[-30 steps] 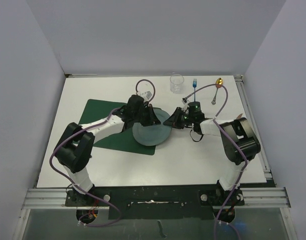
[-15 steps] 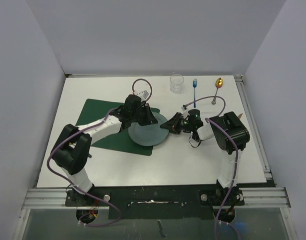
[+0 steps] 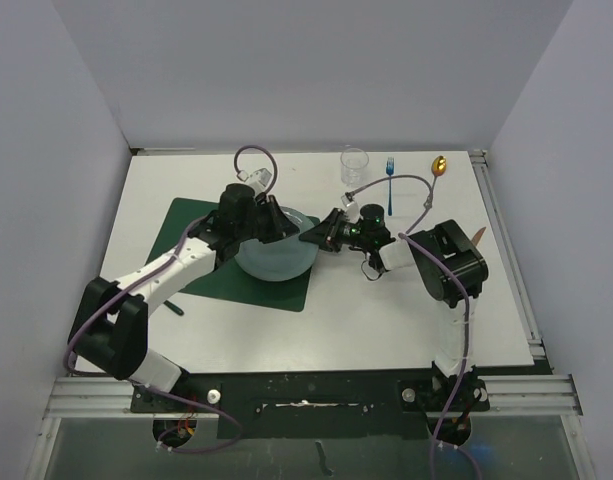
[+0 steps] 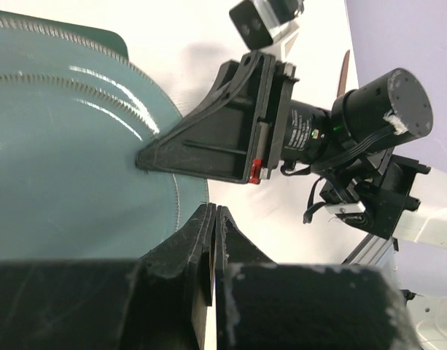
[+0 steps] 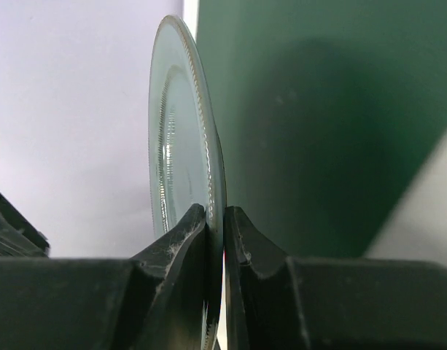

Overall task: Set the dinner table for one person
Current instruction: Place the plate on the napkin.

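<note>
The dinner table lies beneath both grippers and spreads well past them on every side; the dark green placemat is spread on it directly under the two sets of fingertips. The grey-green plate is held above the placemat; it is seen edge-on in the right wrist view. Its rim is clamped between the fingers of the right gripper, which reaches in from the plate's right side. The left gripper is clenched with its jaws pressed together; the plate's rim runs just beside its fingertips, and whether any of the rim is pinched there cannot be told. The two grippers are set close together at the same stretch of rim.

A clear glass stands beyond the right gripper towards the far edge; a blue fork lies to the right of the glass, and a gold spoon further right again.

Compared with a second ago, the plate has been carried leftwards and further over the placemat; both arms have been swung left with it, and the same grip has been kept.
</note>
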